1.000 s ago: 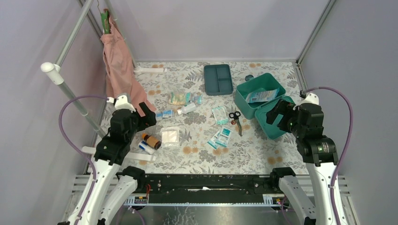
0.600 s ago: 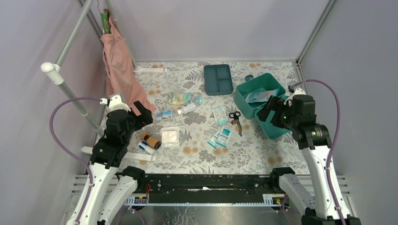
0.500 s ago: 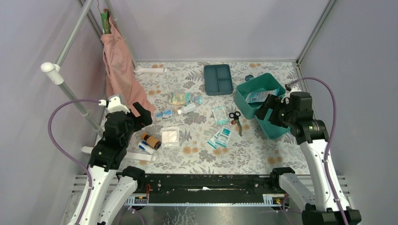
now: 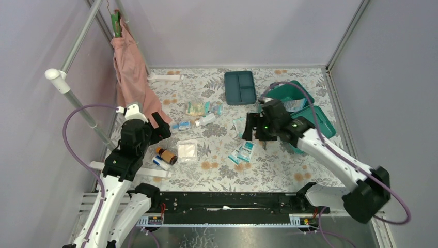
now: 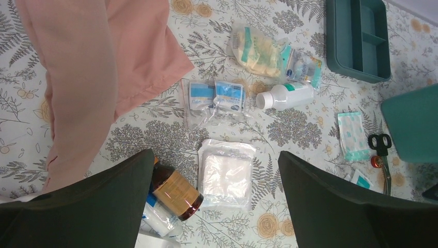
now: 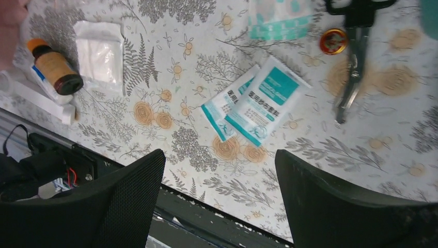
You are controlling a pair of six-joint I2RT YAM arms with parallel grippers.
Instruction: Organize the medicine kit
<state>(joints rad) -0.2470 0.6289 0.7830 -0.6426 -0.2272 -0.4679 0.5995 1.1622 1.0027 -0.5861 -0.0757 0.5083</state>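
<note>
We log the medicine kit at the far right of the counter, with its lid open and lying at its near-right side. The right arm crosses the box, so part of its inside is hidden from us. In the left wrist view only one teal corner of the box shows, cut by the frame edge.

The right tool hangs over the counter just left of the kit, fingers spread wide with nothing between them. Below it lie two overlapping teal-and-white sachets, whose print we cannot read. Beside them are scissors, their handles running off the top edge.

The left tool is likewise wide and empty. It sits above a gauze pad and a brown bottle partly hidden by one finger. A pink cloth covers the counter's left part.
</note>
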